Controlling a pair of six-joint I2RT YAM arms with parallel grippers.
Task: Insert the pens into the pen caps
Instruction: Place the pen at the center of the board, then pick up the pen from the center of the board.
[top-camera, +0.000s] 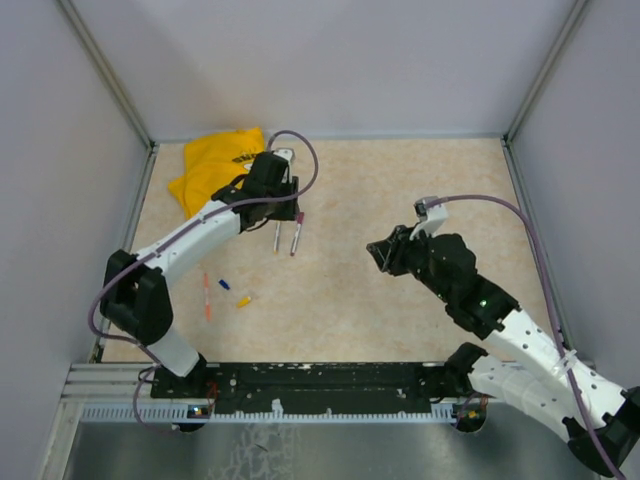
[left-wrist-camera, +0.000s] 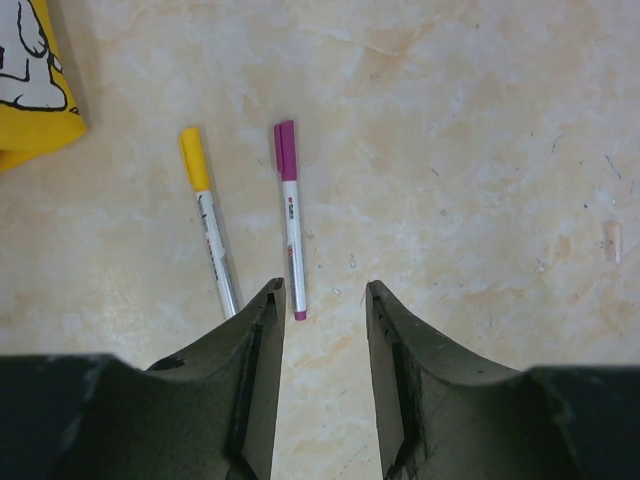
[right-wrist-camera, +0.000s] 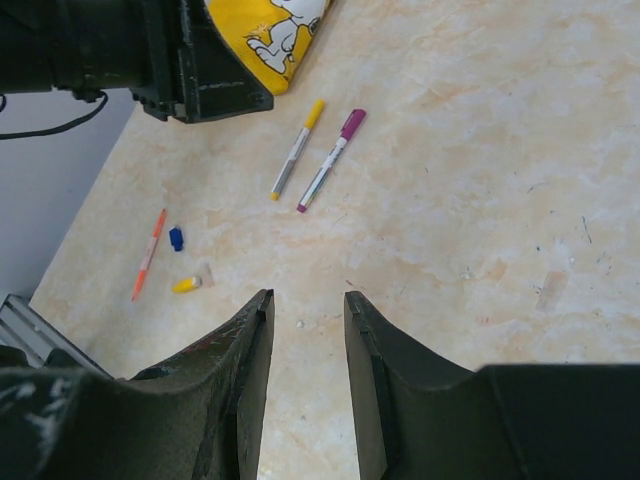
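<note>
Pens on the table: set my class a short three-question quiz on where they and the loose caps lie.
1. True or false: the purple-capped pen lies beside the yellow-capped pen, not touching it.
2. Which lies nearest the orange pen? A) the blue cap B) the yellow-capped pen C) the purple-capped pen
3. What is the left hand holding?
Key: 1 true; 2 A; 3 nothing, it is open.
</note>
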